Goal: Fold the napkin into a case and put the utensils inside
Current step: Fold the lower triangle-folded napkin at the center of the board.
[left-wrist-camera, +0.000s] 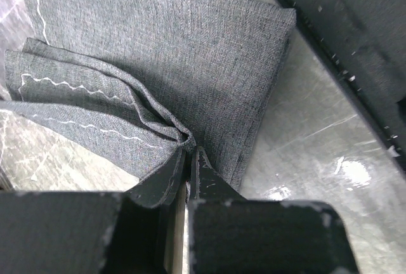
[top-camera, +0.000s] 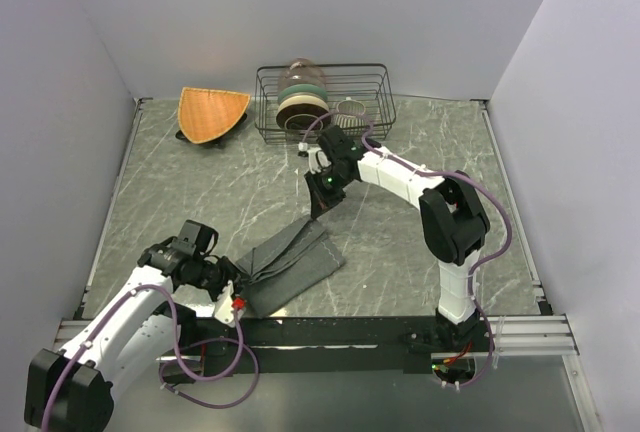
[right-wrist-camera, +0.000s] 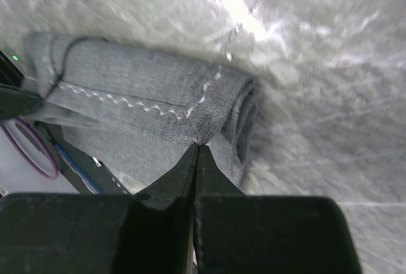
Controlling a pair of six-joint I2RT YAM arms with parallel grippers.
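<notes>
You are gripping the soft dark grey cloth napkin (top-camera: 295,260) at two ends: your left gripper (left-wrist-camera: 188,160) is pinching shut on a bunched fold at its near edge, and your right gripper (right-wrist-camera: 196,150) is clamping its far corner. It is lying partly folded on the marbled grey surface (top-camera: 400,252) between the arms. The case is not yet formed, and no copper utensils are showing. No readable writing is showing anywhere.

Napkin (left-wrist-camera: 190,52) runs off the top and left edges in left wrist view, its pinched fold hidden inside the left tool (left-wrist-camera: 188,155). Bench (right-wrist-camera: 317,65) is blurred in right wrist view. Small items in the wire rack (top-camera: 380,92) are too small to tell.
</notes>
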